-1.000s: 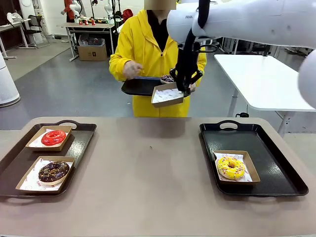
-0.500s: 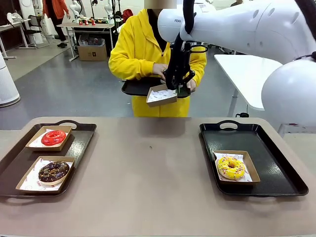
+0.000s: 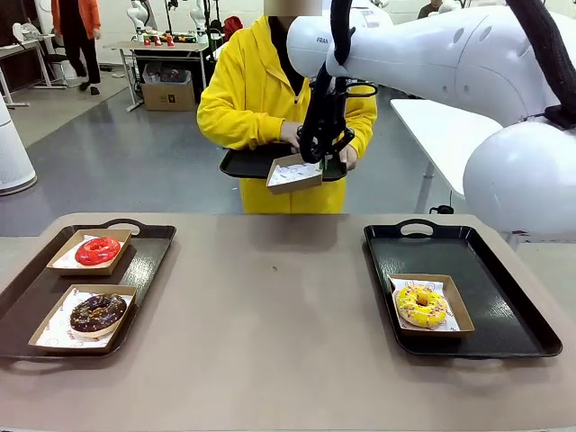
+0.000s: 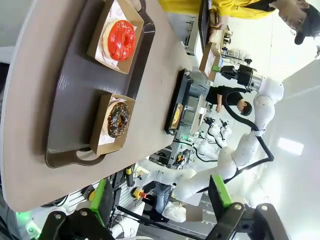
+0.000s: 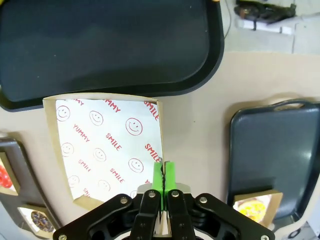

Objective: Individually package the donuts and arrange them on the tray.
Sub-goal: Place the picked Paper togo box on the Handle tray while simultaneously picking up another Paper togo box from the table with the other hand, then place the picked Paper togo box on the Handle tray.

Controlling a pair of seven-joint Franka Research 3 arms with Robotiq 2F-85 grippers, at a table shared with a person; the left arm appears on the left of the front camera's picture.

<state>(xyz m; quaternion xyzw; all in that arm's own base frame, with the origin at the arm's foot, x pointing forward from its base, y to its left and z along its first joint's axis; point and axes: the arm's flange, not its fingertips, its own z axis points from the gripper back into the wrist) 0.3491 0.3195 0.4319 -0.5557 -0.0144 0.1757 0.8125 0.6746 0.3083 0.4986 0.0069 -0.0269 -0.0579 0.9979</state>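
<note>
Here, the right claw (image 5: 163, 172) pinches a paper-lined cardboard box (image 3: 293, 173) by its rim; the left claw (image 4: 159, 201) gapes above the worktop (image 3: 270, 306)

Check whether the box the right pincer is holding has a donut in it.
No, the box clamped in the right pincer shows bare printed paper lining, with no donut inside.

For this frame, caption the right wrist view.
Right gripper pinches an empty paper-lined cardboard box by its edge, beside the person's black tray.
</note>
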